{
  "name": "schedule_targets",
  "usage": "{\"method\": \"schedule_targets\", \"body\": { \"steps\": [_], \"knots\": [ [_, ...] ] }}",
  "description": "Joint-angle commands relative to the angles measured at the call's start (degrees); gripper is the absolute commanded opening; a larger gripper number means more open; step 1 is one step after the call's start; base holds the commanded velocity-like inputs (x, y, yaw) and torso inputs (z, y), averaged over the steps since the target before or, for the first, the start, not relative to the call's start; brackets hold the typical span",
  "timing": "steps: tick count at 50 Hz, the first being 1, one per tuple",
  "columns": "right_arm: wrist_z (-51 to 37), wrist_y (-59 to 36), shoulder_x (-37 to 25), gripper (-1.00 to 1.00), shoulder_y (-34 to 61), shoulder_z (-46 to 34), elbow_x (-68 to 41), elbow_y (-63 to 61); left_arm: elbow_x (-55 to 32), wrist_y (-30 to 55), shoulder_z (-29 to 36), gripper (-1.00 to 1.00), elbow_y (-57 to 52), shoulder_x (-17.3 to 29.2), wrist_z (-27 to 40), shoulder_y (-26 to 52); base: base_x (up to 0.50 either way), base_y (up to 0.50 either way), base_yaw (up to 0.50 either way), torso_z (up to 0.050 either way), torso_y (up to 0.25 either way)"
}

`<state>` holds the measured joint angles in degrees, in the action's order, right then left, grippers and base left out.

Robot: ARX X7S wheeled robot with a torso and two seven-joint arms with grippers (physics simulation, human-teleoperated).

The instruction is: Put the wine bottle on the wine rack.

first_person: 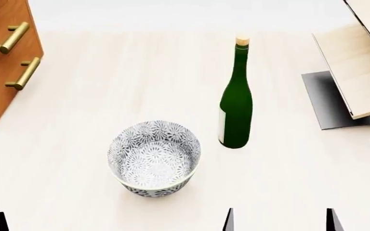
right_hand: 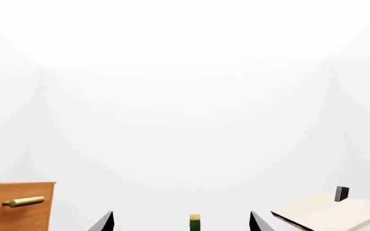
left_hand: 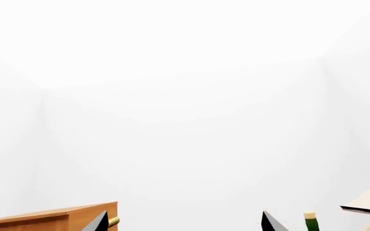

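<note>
Near the middle of the pale table (first_person: 75,96), somewhat toward its far edge, stands the wine bottle (first_person: 236,103), upright, cork up, untouched by either arm. At the far right corner sits the wine rack (first_person: 363,77), slanted wood boards over a grey base, well apart from the bottle. A patterned bowl (first_person: 154,159) rests nearer my edge, just beside the bottle's foot; a brown drawer cabinet (first_person: 2,62) occupies the far left corner.

I see only finger tips at the near edge of the head view. The right gripper (right_hand: 179,222) has its fingers spread wide, with the bottle's cork between them in its wrist view but well ahead of them. The left gripper (left_hand: 185,222) likewise shows two tips set wide apart, holding nothing.

Risks, as I judge them: the bottle is tall and slim, so a finger striking its neck or shoulder on approach could topple it toward the bowl. A high grasp on the neck may let the smooth glass swing or slip. On the slanted boards, a release made too early could let it roll or slide off.
</note>
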<state>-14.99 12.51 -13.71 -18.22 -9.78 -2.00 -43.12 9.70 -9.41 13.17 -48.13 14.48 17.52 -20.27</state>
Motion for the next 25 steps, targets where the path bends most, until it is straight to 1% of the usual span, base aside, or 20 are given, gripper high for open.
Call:
{"method": "schedule_targets", "body": {
  "steps": [1, 25],
  "knots": [
    [-0.3, -0.2, -0.5, 1.0, 0.0, -0.4, -0.5, 0.0, 0.2, 0.1, 0.4, 1.0, 0.1, 0.3, 0.3, 0.1, 0.1, 0.0, 0.0, 0.0, 0.0],
    [-1.0, 0.0, -1.2, 1.0, 0.1, -1.0, -0.6, 0.3, 0.1, 0.3, 0.9, 1.0, 0.4, 1.0, 1.0, 0.3, 0.13, 0.0, 0.0, 0.0, 0.0]
  ]
}}
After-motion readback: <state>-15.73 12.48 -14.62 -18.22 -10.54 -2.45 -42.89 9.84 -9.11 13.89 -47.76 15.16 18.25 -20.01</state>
